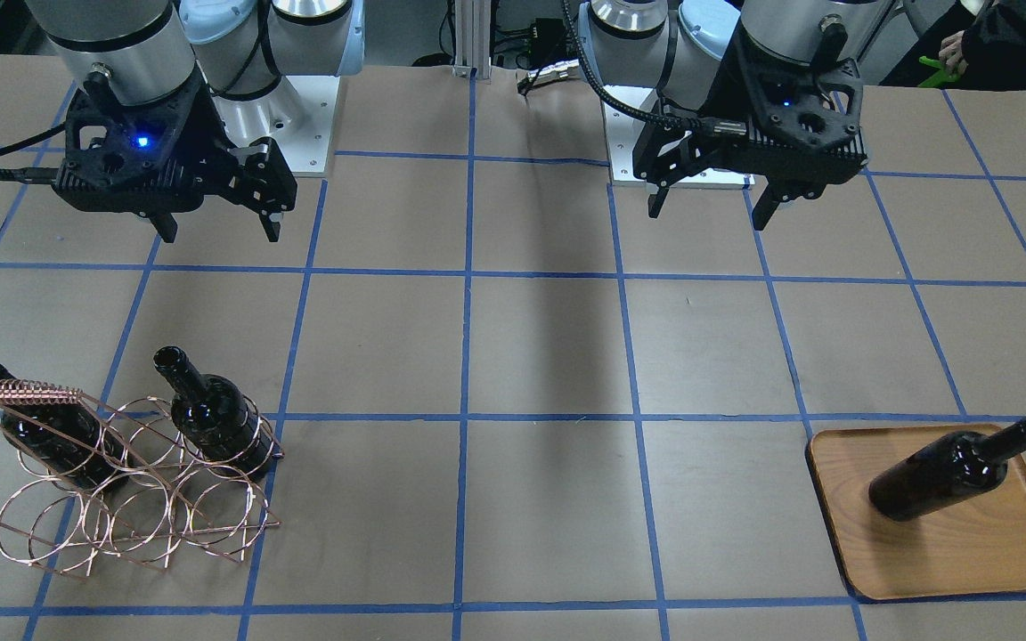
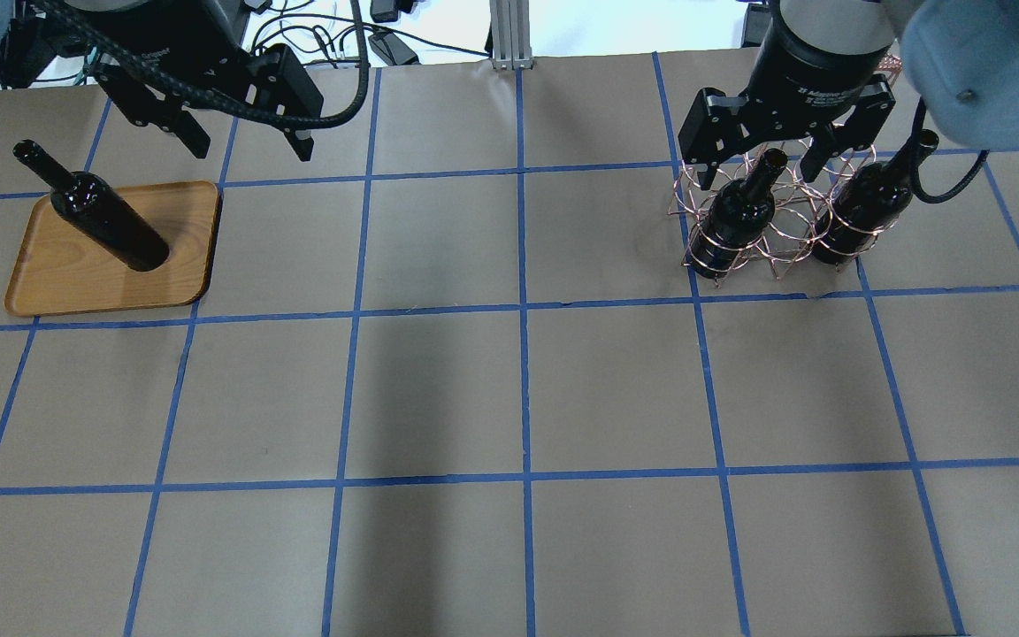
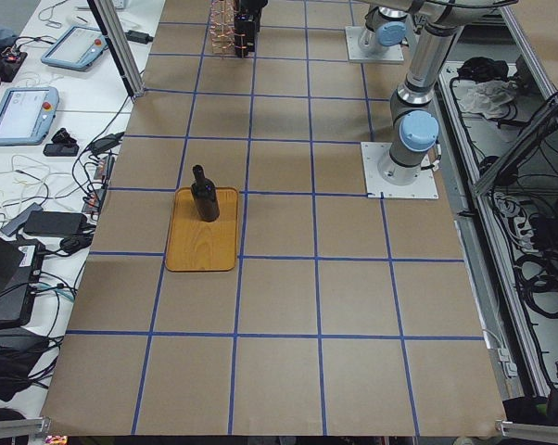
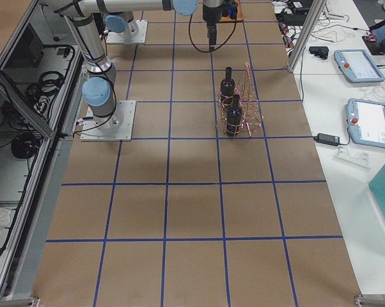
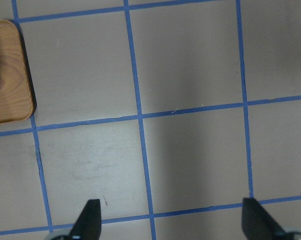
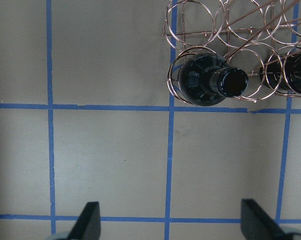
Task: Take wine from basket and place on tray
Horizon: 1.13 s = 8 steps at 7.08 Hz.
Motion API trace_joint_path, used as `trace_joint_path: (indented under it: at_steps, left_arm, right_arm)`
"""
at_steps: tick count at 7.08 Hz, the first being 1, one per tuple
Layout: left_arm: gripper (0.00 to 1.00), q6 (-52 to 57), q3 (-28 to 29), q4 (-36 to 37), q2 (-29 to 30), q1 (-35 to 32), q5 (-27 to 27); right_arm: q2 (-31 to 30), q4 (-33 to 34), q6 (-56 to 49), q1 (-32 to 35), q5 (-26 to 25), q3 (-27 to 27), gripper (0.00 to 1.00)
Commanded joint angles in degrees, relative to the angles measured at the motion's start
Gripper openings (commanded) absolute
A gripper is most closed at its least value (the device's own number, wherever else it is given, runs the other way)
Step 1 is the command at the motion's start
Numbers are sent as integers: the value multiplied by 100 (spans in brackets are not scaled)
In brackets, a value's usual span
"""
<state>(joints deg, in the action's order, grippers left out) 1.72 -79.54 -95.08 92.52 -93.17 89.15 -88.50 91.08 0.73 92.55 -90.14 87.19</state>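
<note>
At 10 o'clock on the desk (image 2: 616,389) in the overhead view: tray (image 2: 58,287), flat, wood grain showing. One wine bottle (image 2: 107,226) stands upright on it, neck up, base a little toward the tray's 3 o'clock side.

At 2 o'clock on the desk: basket (image 2: 788,239), copper wire loops. Holds a second bottle (image 2: 739,212) and a third bottle (image 2: 863,208), both necks up and ringed by loops. They sit apart, with open loops between them.

Left end effector (image 1: 709,216): fingers spread wide, nothing between them. Hangs above the desk at about 1 o'clock from the tray. Its wrist view shows only bare desk and blue tape lines (image 2: 524,380) below, with the tray's corner at 10 o'clock.

Right end effector (image 1: 221,233): fingers also spread, nothing gripped. Hangs clear above the desk near the basket. In its wrist view the second bottle's open mouth sits at 1 o'clock, not between the fingers.
</note>
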Motion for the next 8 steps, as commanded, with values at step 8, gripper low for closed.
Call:
trace_joint_path:
  at_steps: [8]
  left_arm:
    - [100,-216,-334,-19,-137,54,67]
  right_arm:
    - [-45,-2,-3,-9,-3,0,100]
